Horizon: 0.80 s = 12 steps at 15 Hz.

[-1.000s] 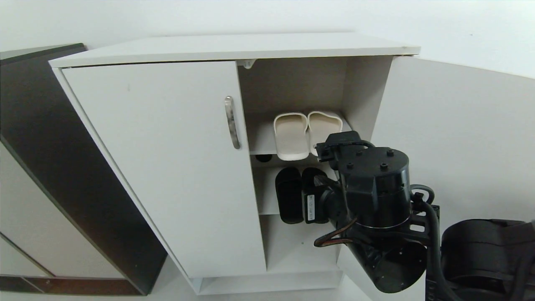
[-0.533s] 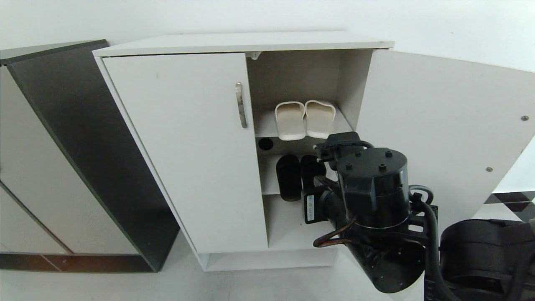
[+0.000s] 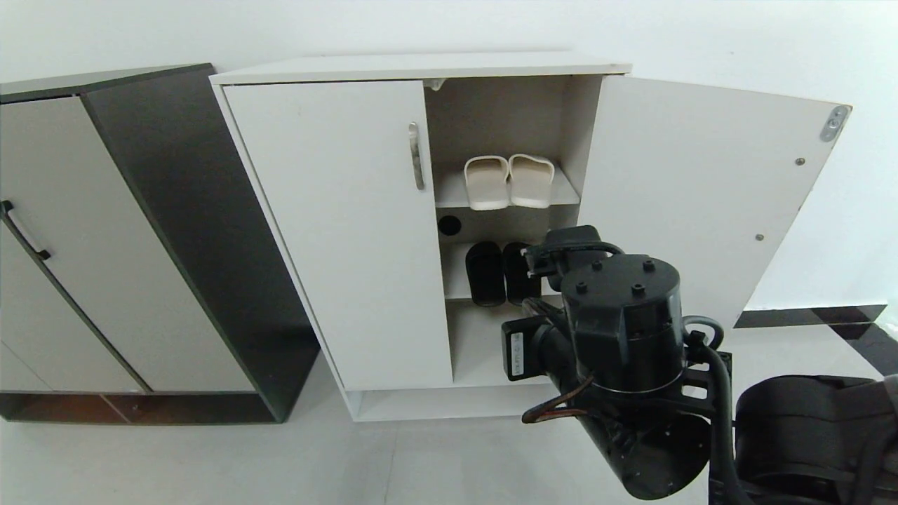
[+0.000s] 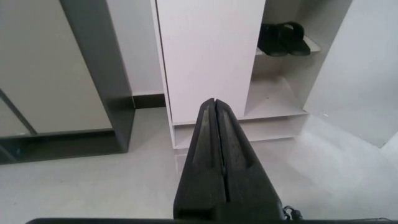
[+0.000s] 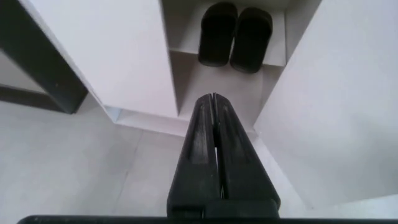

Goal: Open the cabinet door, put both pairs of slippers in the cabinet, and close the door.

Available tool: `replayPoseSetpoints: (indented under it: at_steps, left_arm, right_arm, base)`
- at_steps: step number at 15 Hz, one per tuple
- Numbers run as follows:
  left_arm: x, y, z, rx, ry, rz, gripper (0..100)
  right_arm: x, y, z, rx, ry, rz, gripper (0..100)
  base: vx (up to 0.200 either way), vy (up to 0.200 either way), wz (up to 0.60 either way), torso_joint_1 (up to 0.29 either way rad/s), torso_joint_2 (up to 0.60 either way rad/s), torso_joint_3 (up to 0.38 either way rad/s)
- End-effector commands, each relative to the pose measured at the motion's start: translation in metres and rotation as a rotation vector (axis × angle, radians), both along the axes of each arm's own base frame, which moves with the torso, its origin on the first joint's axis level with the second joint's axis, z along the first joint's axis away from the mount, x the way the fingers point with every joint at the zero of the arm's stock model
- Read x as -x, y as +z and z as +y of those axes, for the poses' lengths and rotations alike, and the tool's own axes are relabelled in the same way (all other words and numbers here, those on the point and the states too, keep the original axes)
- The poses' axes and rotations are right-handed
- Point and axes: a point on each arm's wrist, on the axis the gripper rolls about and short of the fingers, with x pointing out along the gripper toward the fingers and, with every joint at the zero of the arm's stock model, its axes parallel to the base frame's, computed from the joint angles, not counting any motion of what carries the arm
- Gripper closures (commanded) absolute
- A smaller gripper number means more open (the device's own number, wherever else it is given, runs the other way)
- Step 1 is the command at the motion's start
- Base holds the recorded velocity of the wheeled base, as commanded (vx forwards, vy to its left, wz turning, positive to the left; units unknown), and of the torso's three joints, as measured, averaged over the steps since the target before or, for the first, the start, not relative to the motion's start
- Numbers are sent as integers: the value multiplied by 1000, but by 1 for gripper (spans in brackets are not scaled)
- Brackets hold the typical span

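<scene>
Cabinet [image 3: 421, 66], white: right door [image 3: 701, 196] swung wide, left door [image 3: 337, 231] shut. Black slippers [image 5: 217, 34]: side by side on middle shelf, straight ahead of right end effector [image 5: 212, 99], well apart from it. Beige slippers [image 3: 486, 182]: one shelf higher. Right end effector: fingers together, empty. Left end effector [image 4: 214, 102]: fingers together, empty, facing shut door's foot.

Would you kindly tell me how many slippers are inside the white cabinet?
4: two cream slippers side by side on the upper shelf, two black slippers on the shelf below. The shut left door may hide others.
</scene>
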Motion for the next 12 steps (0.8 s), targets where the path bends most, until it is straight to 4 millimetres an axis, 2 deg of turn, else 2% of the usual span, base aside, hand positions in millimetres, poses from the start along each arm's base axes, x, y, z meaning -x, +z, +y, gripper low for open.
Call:
replayPoseSetpoints:
  at_steps: [1,12]
  left_arm:
    - [0,0,0,0,0,1,100]
    - [0,0,0,0,0,1,100]
  right_arm:
    - [-2,-6,0,11,-5,4,100]
    - [-3,-10,1,11,3,5,100]
  base:
    - [0,0,0,0,0,0]
    - [0,0,0,0,0,0]
